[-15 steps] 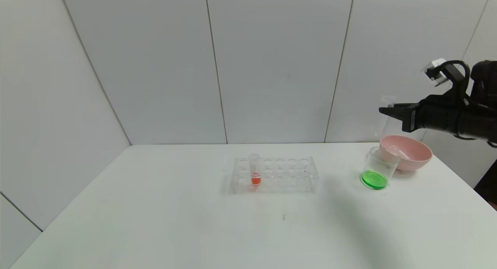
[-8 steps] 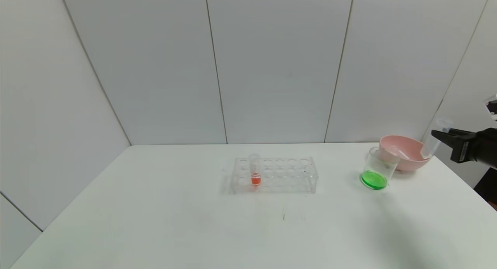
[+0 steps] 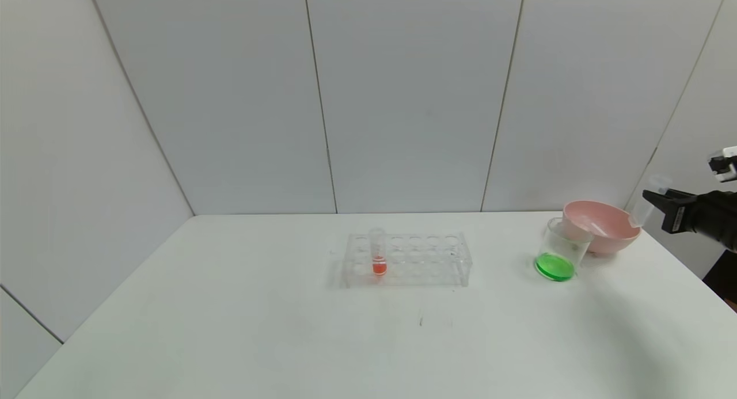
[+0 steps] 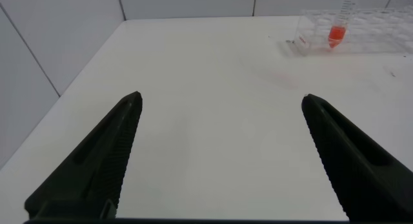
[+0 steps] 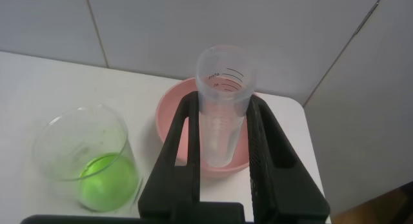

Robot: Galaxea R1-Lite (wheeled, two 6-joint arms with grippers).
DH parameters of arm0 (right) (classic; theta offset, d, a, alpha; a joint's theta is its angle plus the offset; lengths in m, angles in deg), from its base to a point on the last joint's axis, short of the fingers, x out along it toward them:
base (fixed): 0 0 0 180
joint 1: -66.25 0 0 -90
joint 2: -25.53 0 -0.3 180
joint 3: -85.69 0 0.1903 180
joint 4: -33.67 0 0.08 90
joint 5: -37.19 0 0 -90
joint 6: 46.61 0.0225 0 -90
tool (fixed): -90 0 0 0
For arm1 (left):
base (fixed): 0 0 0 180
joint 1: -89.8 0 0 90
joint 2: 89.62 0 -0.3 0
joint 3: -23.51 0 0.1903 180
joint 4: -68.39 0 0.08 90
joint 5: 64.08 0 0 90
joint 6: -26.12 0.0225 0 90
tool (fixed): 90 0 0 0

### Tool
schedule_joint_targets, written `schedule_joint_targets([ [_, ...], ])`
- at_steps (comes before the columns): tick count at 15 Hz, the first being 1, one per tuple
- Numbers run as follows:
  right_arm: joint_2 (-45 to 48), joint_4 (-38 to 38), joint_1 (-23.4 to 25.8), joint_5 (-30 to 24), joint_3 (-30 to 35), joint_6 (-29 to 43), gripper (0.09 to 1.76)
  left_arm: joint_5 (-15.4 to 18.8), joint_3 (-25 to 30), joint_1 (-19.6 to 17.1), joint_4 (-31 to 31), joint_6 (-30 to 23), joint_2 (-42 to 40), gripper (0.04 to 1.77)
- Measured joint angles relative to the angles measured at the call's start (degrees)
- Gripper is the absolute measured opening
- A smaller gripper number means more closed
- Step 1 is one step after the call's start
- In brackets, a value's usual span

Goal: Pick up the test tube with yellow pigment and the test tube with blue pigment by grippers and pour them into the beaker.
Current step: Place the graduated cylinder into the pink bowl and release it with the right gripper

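My right gripper (image 3: 653, 202) is at the table's far right, just right of the pink bowl (image 3: 625, 233), and is shut on an empty clear test tube (image 3: 646, 204). In the right wrist view the gripper (image 5: 222, 102) holds that tube (image 5: 224, 75) upright, with the bowl (image 5: 169, 114) below it. No yellow or blue liquid shows in any tube. The beaker (image 3: 559, 250) stands left of the bowl with green liquid in its bottom, and it also shows in the right wrist view (image 5: 87, 153). My left gripper (image 4: 221, 102) is open and empty over bare table, out of the head view.
A clear tube rack (image 3: 426, 261) stands mid-table with one orange-red tube (image 3: 378, 252) at its left end; both show in the left wrist view, rack (image 4: 377, 33) and tube (image 4: 339, 27). Another clear tube seems to lie in the bowl. The table's right edge is close to the bowl.
My right gripper, with the empty tube, has moved right and down from above the beaker and bowl to the bowl's right side. Nothing else moved.
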Motion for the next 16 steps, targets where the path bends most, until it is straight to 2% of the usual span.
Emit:
schedule_joint_targets([
  [3, -7.5, 0.8, -1.8, 3.7, -8.3, 0.8, 0.5, 0.0, 0.0, 0.0, 0.0, 0.0, 0.0, 1.76],
  [7, -16.1, 0.4, -2.8, 4.5, -18.8, 3.1, 0.5, 0.0, 0.0, 0.0, 0.0, 0.0, 0.0, 1.76],
  [12, -20.9, 0.4, -3.1, 4.5, -22.5, 3.8, 0.52, 0.0, 0.0, 0.0, 0.0, 0.0, 0.0, 1.76],
  [14, -21.5, 0.4, -3.1, 4.5, -22.8, 3.8, 0.79, 0.0, 0.0, 0.0, 0.0, 0.0, 0.0, 1.76],
  [16, -21.8, 0.5, -3.1, 4.5, -23.1, 3.8, 1.0, 0.0, 0.0, 0.0, 0.0, 0.0, 0.0, 1.76],
])
